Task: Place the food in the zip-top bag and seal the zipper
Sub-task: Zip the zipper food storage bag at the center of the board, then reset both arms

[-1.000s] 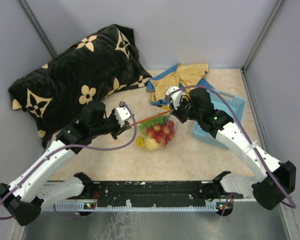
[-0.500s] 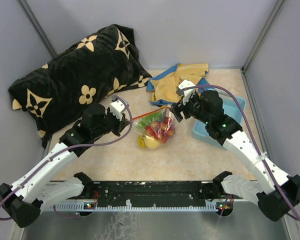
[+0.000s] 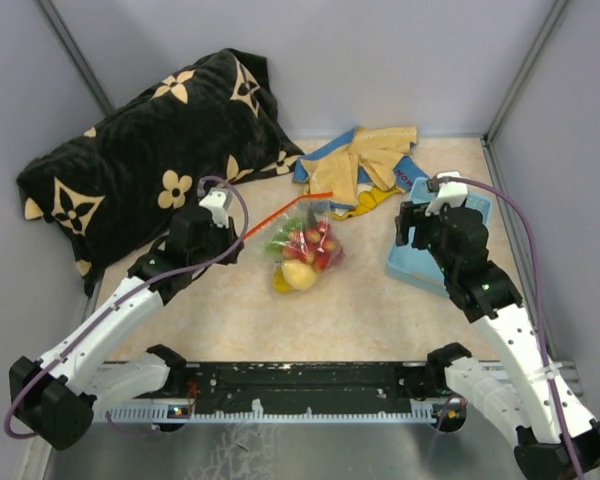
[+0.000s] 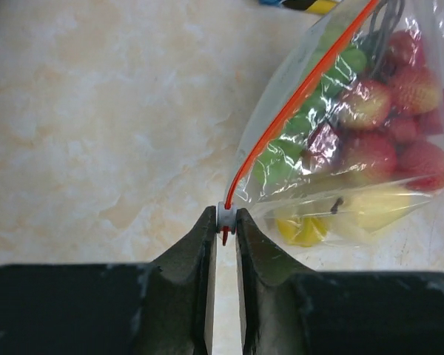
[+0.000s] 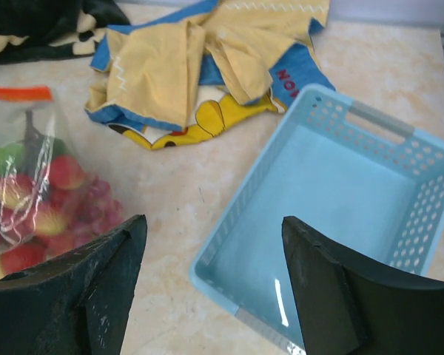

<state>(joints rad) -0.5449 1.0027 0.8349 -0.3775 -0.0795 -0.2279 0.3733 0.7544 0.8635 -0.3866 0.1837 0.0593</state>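
We are pinching the white tip (image 4: 226, 216) of the zipper (image 4: 296, 96) between our left fingers (image 4: 189, 281). The bag (image 3: 305, 250) is lying mid-counter (image 3: 380, 310) with the food (image 4: 370, 148) inside. Our right fingers (image 5: 96, 296) are hanging apart, empty, near the basket (image 5: 340, 185). Before letting go, we should be checking the strip is shut along its whole length.

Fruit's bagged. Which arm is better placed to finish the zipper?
Left. The left claw is pinched on the end of the zipper, in line with the red strip. The right claw hangs open by the blue basket, clear of the zip-top bag.
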